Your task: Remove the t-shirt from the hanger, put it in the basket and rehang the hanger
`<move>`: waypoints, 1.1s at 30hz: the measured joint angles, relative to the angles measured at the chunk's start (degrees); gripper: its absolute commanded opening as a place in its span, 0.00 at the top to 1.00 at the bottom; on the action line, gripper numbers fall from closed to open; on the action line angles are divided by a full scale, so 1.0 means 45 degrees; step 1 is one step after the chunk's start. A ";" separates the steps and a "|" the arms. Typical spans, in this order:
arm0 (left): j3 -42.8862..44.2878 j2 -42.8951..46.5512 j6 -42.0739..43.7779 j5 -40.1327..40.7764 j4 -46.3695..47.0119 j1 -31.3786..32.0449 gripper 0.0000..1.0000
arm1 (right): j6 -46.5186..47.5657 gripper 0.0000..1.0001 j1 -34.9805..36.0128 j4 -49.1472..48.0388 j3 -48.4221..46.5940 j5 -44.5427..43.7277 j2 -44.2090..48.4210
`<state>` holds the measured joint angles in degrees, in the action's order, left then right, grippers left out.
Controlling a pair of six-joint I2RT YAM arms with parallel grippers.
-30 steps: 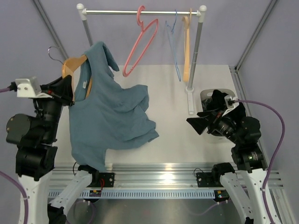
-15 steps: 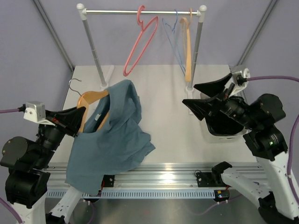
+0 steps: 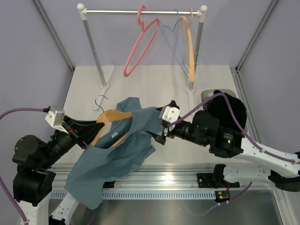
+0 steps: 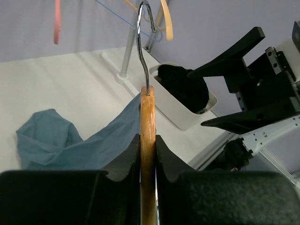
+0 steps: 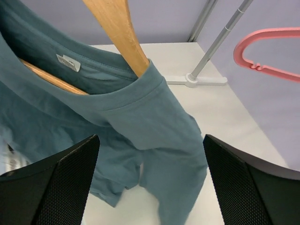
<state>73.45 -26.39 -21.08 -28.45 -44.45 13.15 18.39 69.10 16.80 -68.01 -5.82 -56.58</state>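
Note:
The teal-blue t-shirt point(image 3: 123, 146) hangs on the orange-tan hanger point(image 3: 112, 115), whose grey hook point(image 3: 99, 101) points to the back left. The shirt's lower part drapes over the table's front edge. My left gripper point(image 3: 89, 138) is shut on the hanger's arm; in the left wrist view the wood point(image 4: 147, 117) is pinched between both jaws point(image 4: 147, 150). My right gripper point(image 3: 159, 133) is open next to the shirt's right shoulder. In the right wrist view its wide-open jaws point(image 5: 150, 187) frame the shirt point(image 5: 140, 122), the hanger point(image 5: 117, 28) and the white neck label point(image 5: 68, 62).
A clothes rack point(image 3: 140, 11) at the back carries a pink hanger point(image 3: 140, 42), a thin blue hanger point(image 3: 171, 44) and a paler tan hanger point(image 3: 190, 47). Its post bases point(image 3: 104, 84) stand on the table. A white bin point(image 3: 206, 97) with black clothing stands at the right.
My left arm has carried the hanger and shirt lower and toward the table's middle. My right arm has swung left from the bin to the shirt's right shoulder, jaws still open.

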 measured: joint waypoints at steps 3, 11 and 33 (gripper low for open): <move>-0.0423 0.0102 -0.0092 -0.0724 0.0019 0.0000 1.00 | 0.1341 0.01 0.1059 -0.0821 0.0597 -0.1112 -0.0063; -0.1302 0.0597 -0.0287 -0.2215 0.0185 -0.0005 1.00 | 0.3939 0.01 0.3313 -0.3405 0.0588 -0.3614 -0.1579; -0.2331 0.0865 -0.0806 -0.3002 0.1044 0.0000 1.00 | 0.5557 0.01 0.3648 -0.4289 -0.0282 -0.3793 -0.4104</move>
<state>62.96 -22.50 -24.71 -41.95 -39.75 13.15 43.40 85.52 -2.50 -69.28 -22.90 -75.05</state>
